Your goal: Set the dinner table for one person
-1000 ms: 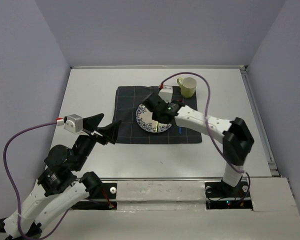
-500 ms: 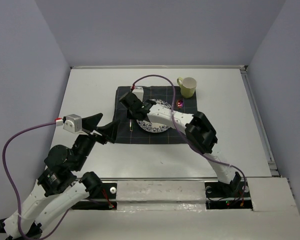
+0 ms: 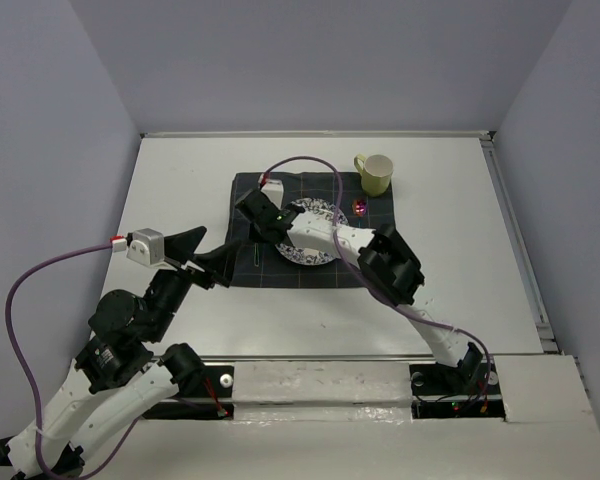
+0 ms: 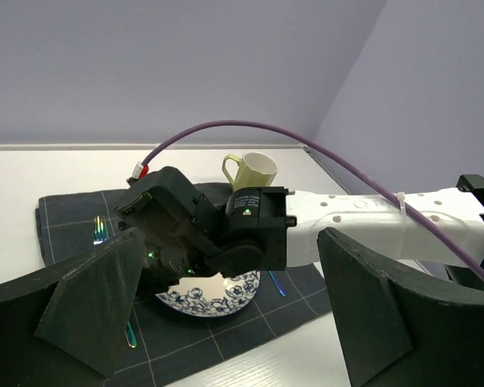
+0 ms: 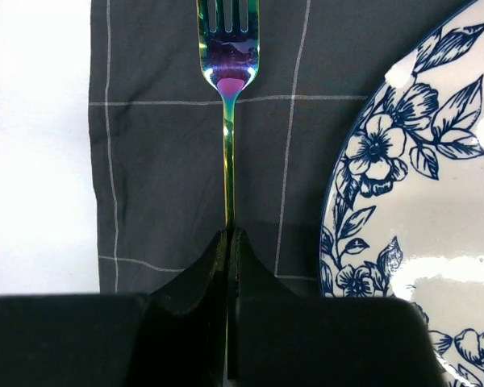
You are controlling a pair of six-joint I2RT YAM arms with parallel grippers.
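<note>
Fingers of the right hand (image 5: 227,242) were pinched shut on the handle end of the slim iridescent metal fork (image 5: 228,121), which lay along the dark navy checked cloth placemat (image 5: 161,177) at 9 o'clock of the round blue-flowered white china plate (image 5: 403,201), apart from its rim. From the hand the fork ran straight toward 12 in the wrist view, tines farthest. Letting go there seemed the next step. The left hand (image 3: 208,252) gaped wide above the large matte white counter (image 3: 180,180), near the placemat's 8 o'clock corner.
</note>
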